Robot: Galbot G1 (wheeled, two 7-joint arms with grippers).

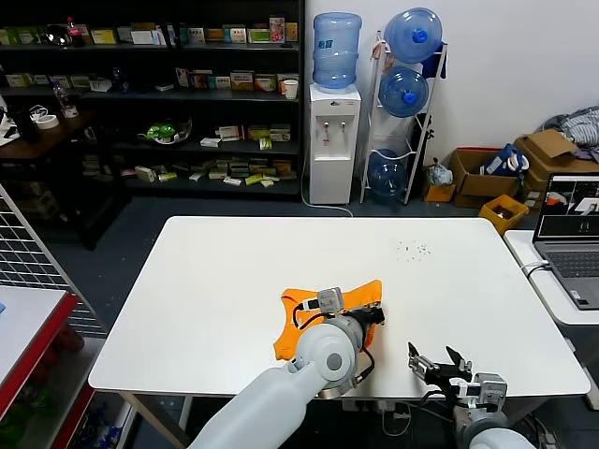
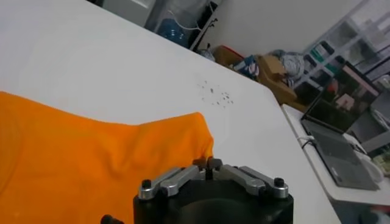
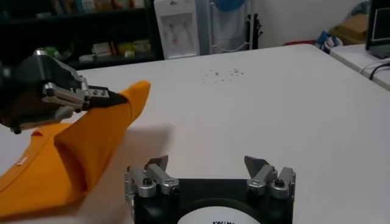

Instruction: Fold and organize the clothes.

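The orange T-shirt (image 1: pixel 323 318) lies bunched and partly folded on the white bench (image 1: pixel 234 271), near the middle of its near edge. The left gripper (image 3: pixel 109 97) has its fingers pinched shut on a fold of the shirt and holds that fold lifted off the bench; the cloth hangs from it in a soft drape. The right gripper (image 1: pixel 442 363) hovers at the near edge, toward the right corner, well apart from the shirt, fingers spread wide and empty.

The shirt looks light, limp and thin: it will sag, crease and slide on the smooth top rather than keep a shape. Best held by pinching a hem, sleeve edge or shoulder seam, ideally at two points.
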